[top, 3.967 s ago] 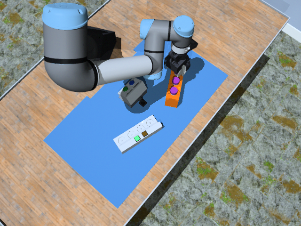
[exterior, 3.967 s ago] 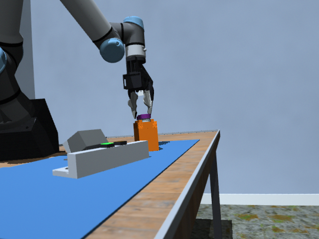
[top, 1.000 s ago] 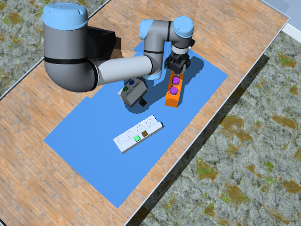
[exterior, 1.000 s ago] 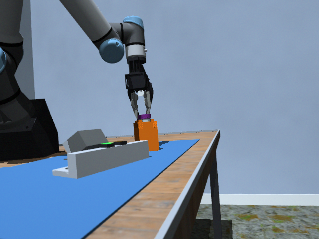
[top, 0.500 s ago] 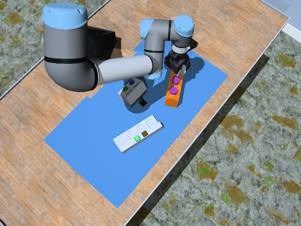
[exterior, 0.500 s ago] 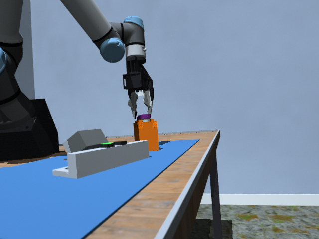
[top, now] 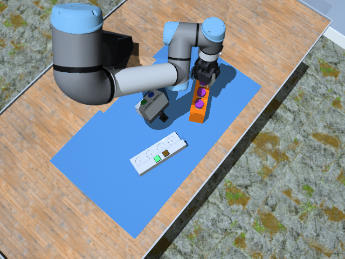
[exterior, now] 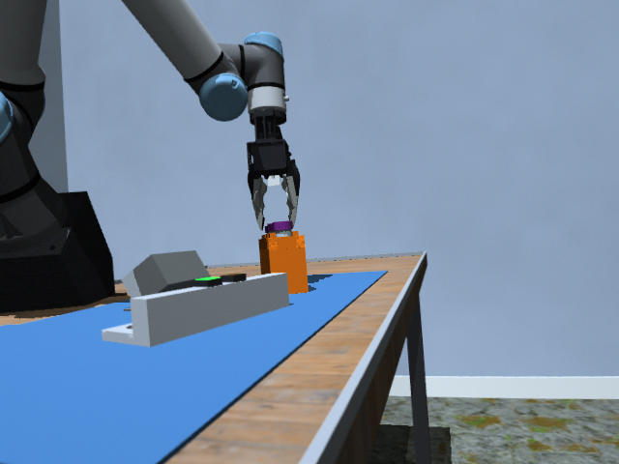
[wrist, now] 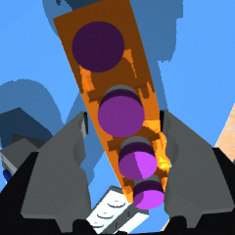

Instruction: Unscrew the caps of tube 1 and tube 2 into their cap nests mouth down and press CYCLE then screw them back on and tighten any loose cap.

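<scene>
The orange decapping station point(top: 197, 114) point(exterior: 282, 259) point(wrist: 73, 26) holds a row of purple-capped tubes. My gripper point(top: 204, 80) point(exterior: 276, 223) point(wrist: 123, 113) hangs straight down over it. Its fingers are open and stand on either side of one purple cap point(exterior: 278, 226) point(wrist: 120, 114), clear of it on both sides. That cap sits on its tube, second from the row's far end in the top view. Two more caps point(top: 201, 91) point(top: 199, 103) show in front of it. The white cap tray point(top: 144, 167) point(exterior: 199, 309) has all its nests empty. Its green lamp point(top: 157, 158) point(exterior: 207, 278) is lit and its amber lamp point(top: 166, 152) is dark.
The grey key housing point(top: 153, 108) point(exterior: 160, 272) stands left of the station, with the blue key point(top: 150, 94) and the green key point(top: 143, 102) on top. The arm's forearm stretches over the mat behind it. The table edge runs close on the station's right.
</scene>
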`<state>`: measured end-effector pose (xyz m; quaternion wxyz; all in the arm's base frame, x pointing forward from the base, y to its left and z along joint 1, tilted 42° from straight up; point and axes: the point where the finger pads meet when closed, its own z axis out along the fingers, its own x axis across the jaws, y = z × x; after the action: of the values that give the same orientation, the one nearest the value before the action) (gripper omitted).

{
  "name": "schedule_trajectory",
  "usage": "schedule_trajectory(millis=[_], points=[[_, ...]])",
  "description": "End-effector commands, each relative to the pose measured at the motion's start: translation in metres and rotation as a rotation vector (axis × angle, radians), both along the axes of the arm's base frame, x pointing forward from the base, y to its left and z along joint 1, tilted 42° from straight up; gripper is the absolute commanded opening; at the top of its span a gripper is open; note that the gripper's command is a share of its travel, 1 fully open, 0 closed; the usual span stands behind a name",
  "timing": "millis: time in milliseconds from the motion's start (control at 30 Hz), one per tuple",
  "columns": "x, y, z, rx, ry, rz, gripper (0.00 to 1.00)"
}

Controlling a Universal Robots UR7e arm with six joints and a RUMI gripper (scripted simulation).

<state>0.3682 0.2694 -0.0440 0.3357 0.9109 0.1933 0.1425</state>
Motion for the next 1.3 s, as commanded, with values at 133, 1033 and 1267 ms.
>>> schedule_trajectory(millis=[133, 1033, 1267], points=[[-0.0012, 0.0, -0.0006, -0.148, 0.228, 0.308, 0.35], [-0.0017, 0.0012, 0.0, -0.297, 0.436, 0.59, 0.0], [-0.0017, 0.0012, 0.0001, -0.297, 0.436, 0.59, 0.0]])
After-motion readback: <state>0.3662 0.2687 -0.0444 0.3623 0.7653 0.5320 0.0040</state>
